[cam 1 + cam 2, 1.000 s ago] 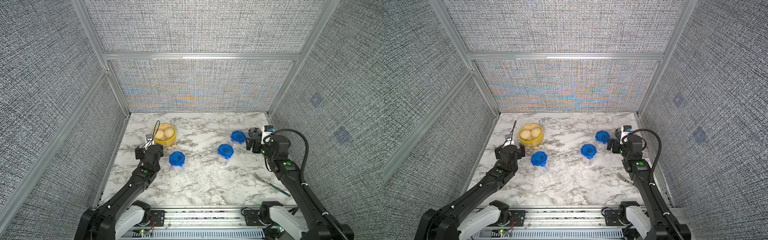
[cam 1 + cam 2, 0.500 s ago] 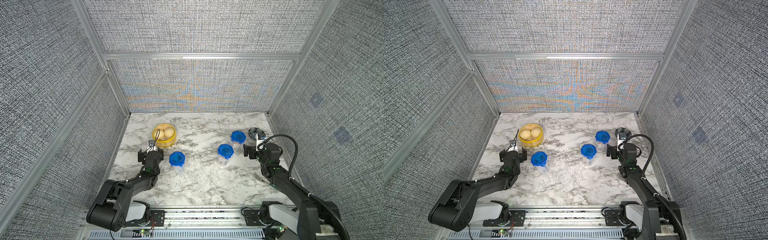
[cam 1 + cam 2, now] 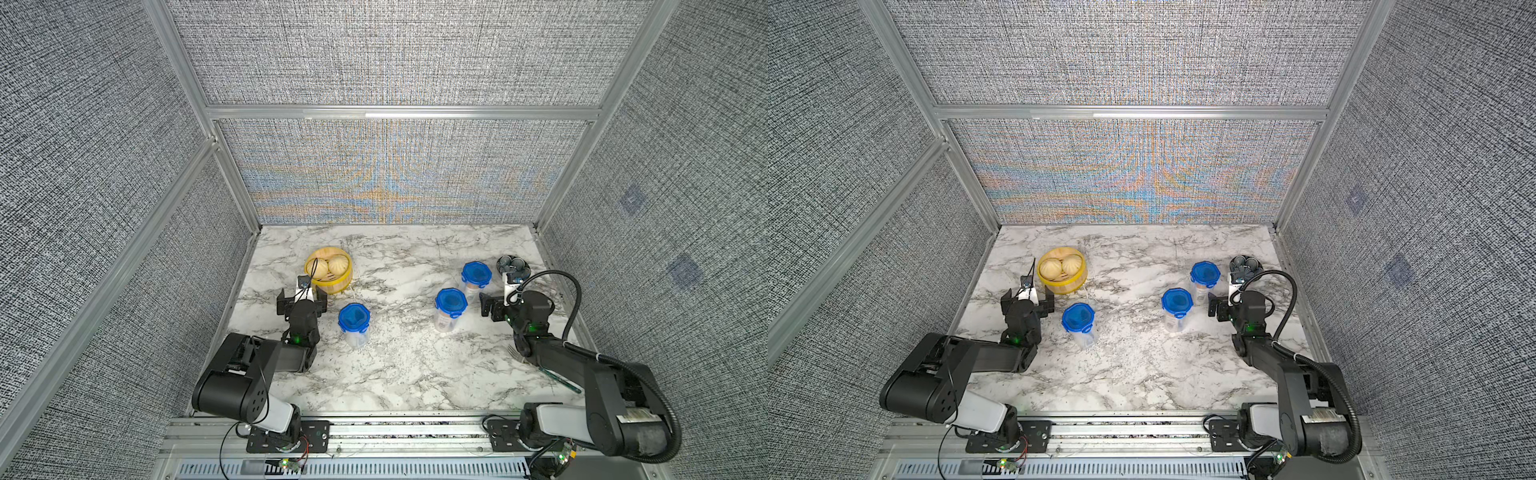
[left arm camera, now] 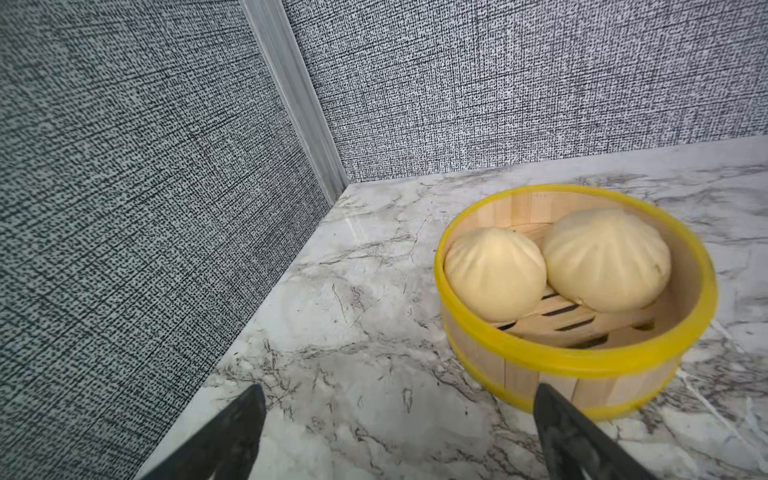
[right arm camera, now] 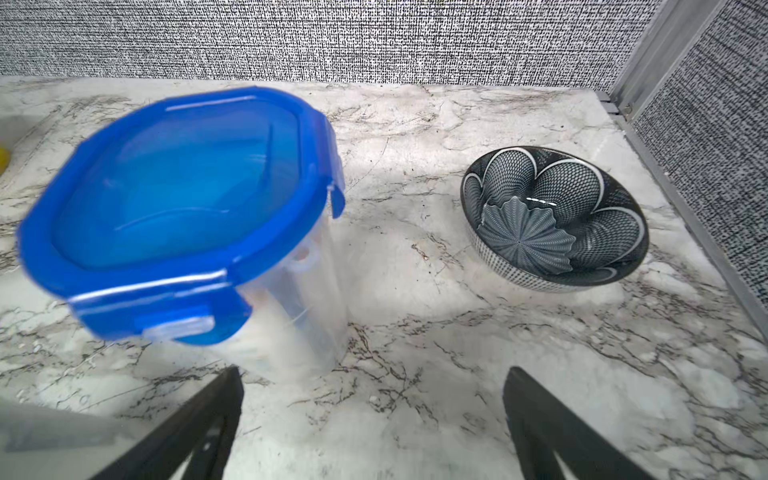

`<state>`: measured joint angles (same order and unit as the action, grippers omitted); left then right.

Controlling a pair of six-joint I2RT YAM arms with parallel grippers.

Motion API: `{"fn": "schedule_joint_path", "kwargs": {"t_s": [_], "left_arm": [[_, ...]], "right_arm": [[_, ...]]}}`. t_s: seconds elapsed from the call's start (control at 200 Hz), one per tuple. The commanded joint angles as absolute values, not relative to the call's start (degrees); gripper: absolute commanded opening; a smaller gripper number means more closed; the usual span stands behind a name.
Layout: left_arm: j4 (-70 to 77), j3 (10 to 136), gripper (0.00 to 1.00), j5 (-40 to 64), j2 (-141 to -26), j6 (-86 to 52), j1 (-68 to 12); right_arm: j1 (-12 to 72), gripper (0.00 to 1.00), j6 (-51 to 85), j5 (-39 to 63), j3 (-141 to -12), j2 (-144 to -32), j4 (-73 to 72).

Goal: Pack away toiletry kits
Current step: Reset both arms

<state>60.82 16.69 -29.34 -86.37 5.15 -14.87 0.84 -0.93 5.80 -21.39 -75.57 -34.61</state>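
Note:
Three clear jars with blue clip lids stand shut on the marble table, holding the toiletry kits: one left of centre (image 3: 353, 319) (image 3: 1077, 319), one right of centre (image 3: 451, 305) (image 3: 1177, 305), one further back (image 3: 476, 275) (image 3: 1205, 276). Pale shapes show faintly through their walls. My left gripper (image 3: 302, 301) (image 4: 398, 390) is open and empty, low over bare marble to the left of the first jar. My right gripper (image 3: 500, 305) (image 5: 374, 372) is open and empty too, just right of the back jar's lid (image 5: 187, 199).
A yellow bamboo steamer (image 3: 328, 270) (image 4: 582, 357) with two buns stands just beyond the left gripper. A dark patterned bowl (image 3: 513, 266) (image 5: 557, 216) sits at the back right by the wall. A fork (image 3: 559, 379) lies under the right arm.
Both arms have sunk and folded back toward their bases, bringing the grippers low over the table. Both grippers stay open. The jars have not moved.

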Motion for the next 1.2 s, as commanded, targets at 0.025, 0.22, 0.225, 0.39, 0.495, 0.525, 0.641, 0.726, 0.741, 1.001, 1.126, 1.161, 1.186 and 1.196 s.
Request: {"fn": "schedule_joint_path", "kwargs": {"t_s": [0.025,0.22,0.225,0.39,0.495,0.525,0.641,0.726,0.741,1.001,1.126,1.161,1.186,1.196], "left_arm": [[63.7,16.6,0.99,-29.1,-86.5,5.1,-14.8],[64.9,16.0,0.99,-29.3,-86.7,5.0,-14.8],[64.9,16.0,0.99,-29.3,-86.7,5.0,-14.8],[66.2,15.7,0.99,-29.8,-87.2,5.1,-14.9],[69.1,14.4,0.99,-30.6,-87.4,4.6,-14.8],[69.6,14.5,0.99,-30.6,-87.8,5.0,-14.9],[66.1,15.5,0.99,-30.0,-86.9,4.8,-14.9],[79.5,6.5,0.99,-26.7,-86.6,6.7,-15.9],[80.5,5.4,0.99,-25.6,-86.3,7.6,-16.2],[72.8,9.9,1.00,-31.5,-84.9,6.2,-17.1],[74.1,13.6,0.99,-31.1,-89.5,7.1,-16.2],[71.5,13.7,0.99,-30.7,-88.0,6.0,-16.0],[70.0,13.8,0.99,-30.4,-87.4,5.3,-15.7],[69.6,13.9,0.99,-30.3,-87.3,5.2,-15.6]], "right_arm": [[1.3,0.99,-2.2,4.7,-20.7,-76.6,-40.8],[1.2,0.99,-2.3,4.5,-20.2,-76.9,-42.2],[1.2,0.99,-2.3,4.5,-20.2,-76.9,-42.2],[1.3,0.99,-2.4,4.5,-20.4,-77.4,-42.3],[1.3,0.99,-2.4,4.5,-20.3,-77.4,-42.4],[1.3,0.99,-2.4,4.5,-20.3,-77.4,-42.5],[1.3,0.99,-2.3,4.1,-20.3,-77.5,-42.6],[1.3,0.99,-2.3,4.0,-20.5,-78.1,-42.9],[1.3,0.99,-2.3,4.0,-20.4,-78.2,-43.0],[1.5,0.99,-2.6,3.6,-19.7,-78.7,-44.8],[1.7,0.99,-2.7,3.7,-21.0,-79.5,-43.2],[1.6,0.99,-2.8,3.6,-21.0,-79.5,-43.3],[1.6,0.99,-2.7,3.5,-20.8,-79.6,-43.8],[1.6,0.99,-2.7,3.5,-20.7,-79.5,-43.9]]}}
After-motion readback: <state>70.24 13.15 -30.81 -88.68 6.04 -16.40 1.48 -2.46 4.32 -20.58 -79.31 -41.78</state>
